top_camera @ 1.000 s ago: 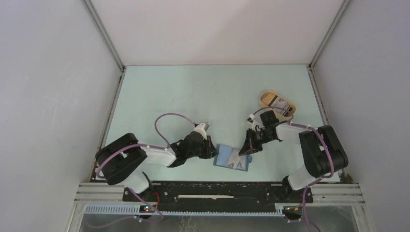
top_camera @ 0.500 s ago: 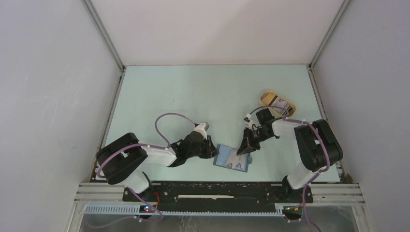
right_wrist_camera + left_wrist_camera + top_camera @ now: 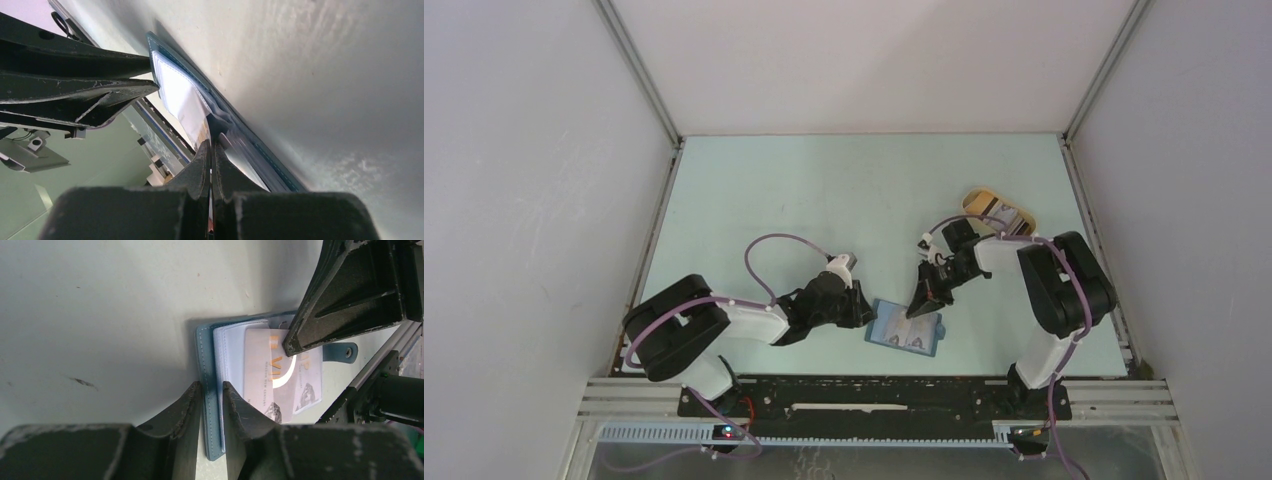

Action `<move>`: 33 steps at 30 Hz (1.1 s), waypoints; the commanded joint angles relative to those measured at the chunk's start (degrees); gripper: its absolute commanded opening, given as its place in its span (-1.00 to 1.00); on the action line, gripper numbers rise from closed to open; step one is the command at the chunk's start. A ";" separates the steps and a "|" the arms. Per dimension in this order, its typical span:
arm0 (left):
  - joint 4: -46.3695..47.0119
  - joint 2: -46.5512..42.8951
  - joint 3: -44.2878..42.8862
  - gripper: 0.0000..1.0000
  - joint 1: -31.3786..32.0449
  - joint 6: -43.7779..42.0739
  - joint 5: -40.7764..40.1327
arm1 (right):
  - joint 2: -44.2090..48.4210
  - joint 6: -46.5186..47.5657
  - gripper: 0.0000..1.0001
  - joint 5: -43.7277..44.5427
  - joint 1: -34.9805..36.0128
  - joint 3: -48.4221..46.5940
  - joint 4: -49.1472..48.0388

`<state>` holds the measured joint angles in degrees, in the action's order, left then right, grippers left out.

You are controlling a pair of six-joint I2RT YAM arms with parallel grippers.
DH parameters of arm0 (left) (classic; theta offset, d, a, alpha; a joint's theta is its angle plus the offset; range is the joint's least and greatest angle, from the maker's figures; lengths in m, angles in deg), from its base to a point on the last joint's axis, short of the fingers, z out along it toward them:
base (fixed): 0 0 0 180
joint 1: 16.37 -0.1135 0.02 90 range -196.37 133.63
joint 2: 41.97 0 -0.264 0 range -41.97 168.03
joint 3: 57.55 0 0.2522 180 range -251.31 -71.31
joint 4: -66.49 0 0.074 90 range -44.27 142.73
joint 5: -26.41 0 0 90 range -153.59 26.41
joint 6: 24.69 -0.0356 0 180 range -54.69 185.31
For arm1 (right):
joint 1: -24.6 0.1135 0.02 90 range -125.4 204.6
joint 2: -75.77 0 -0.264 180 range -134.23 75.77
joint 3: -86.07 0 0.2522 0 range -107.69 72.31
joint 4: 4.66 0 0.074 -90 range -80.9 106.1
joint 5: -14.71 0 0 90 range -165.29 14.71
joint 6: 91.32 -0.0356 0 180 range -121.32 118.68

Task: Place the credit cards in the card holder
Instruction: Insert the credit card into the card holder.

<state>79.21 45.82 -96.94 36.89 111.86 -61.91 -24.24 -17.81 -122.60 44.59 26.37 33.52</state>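
The teal-blue card holder point(image 3: 892, 335) lies open on the table near the front edge. Its lighter inner pockets point(image 3: 227, 352) face up. My left gripper point(image 3: 865, 312) is shut on the holder's left cover edge point(image 3: 204, 365), one finger on each side. Two whitish credit cards point(image 3: 260, 370) with gold lettering and dark markings lie overlapping on the pockets. My right gripper point(image 3: 917, 309) is shut, its tip point(image 3: 289, 347) pressing down on the upper card. In the right wrist view its closed tip point(image 3: 210, 146) sits among the pocket leaves point(image 3: 180, 102).
A tan oval tray point(image 3: 981, 199) stands at the back right behind the right arm, with something pale and striped in it. The metal rail point(image 3: 874, 395) of the arm bases runs just in front of the holder.
My right gripper has slid left across the holder, and its arm has swung in and folded closer. The left gripper and the holder have stayed put.
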 commanded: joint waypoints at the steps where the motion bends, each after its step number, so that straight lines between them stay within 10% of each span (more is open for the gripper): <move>1: -2.16 1.62 -1.53 -0.44 0.60 -0.84 0.50 | -3.10 2.27 -1.00 1.38 1.58 -2.22 0.89; 33: 10.27 -9.08 7.38 -0.07 0.27 0.31 1.43 | -10.77 13.41 -1.00 -12.97 -0.74 -6.80 3.41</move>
<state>83.69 38.89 -90.84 37.04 111.88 -61.87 -34.36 -8.15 -134.55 44.43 20.41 36.02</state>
